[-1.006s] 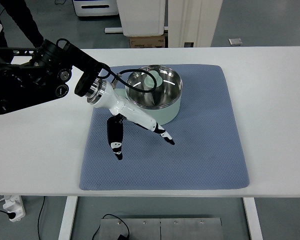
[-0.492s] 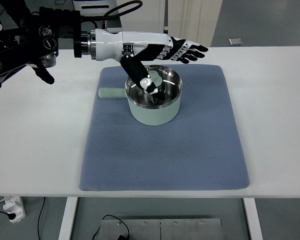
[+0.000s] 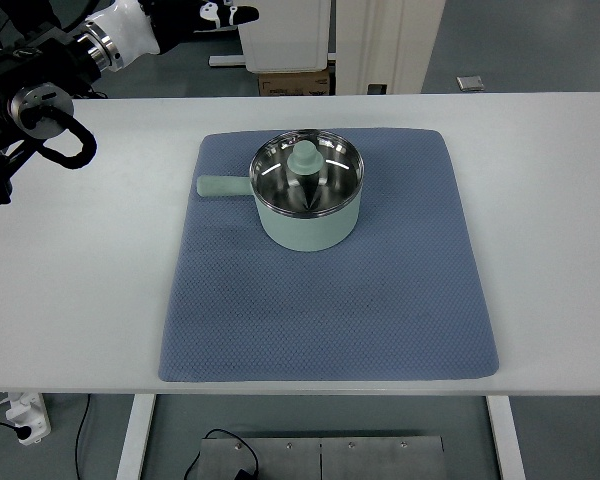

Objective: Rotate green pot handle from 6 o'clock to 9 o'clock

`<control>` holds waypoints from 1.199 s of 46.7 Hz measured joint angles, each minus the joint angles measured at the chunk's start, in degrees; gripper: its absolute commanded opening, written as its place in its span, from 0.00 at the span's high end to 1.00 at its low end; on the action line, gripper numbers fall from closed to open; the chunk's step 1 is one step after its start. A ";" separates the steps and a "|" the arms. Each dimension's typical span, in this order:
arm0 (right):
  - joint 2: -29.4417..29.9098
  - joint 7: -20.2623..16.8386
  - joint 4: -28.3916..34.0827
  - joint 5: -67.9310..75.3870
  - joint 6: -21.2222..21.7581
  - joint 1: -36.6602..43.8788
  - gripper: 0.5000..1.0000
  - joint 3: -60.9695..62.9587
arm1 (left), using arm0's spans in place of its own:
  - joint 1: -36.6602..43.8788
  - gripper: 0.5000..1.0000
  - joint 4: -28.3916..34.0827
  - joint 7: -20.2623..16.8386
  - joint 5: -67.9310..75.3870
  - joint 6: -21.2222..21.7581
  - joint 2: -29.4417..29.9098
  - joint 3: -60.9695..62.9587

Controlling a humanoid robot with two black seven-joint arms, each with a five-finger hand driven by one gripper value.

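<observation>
Left robot hand (image 3: pixel 218 12) raised at top edge, far from pot, finger state unclear. Green pot (image 3: pixel 309 196) on blue mat (image 3: pixel 330 300) on table (image 3: pixel 540 200); handle (image 3: pixel 223 186) points left. Steel interior, green knob (image 3: pixel 305 154) on clear lid. No legible writing.

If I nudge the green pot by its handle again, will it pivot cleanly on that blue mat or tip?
The green pot is wide and low with a flat base, so tipping seems unlikely. The textured blue mat probably grips, so it may drag rather than glide. The handle sticks out sideways, so a push there should turn the pot.
</observation>
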 measured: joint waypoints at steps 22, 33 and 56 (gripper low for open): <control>0.00 -0.01 0.00 0.00 0.00 -0.02 0.00 0.00 | 13.38 0.00 0.88 0.05 -9.60 15.44 -2.18 -15.55; 0.00 0.00 0.00 0.00 0.00 -0.02 0.00 0.00 | 16.47 0.00 7.12 0.04 -9.58 15.73 -6.91 -22.08; 0.00 -0.01 0.00 0.00 0.00 -0.02 0.00 0.00 | 20.98 0.00 15.53 -0.37 -9.62 16.65 -14.80 -26.56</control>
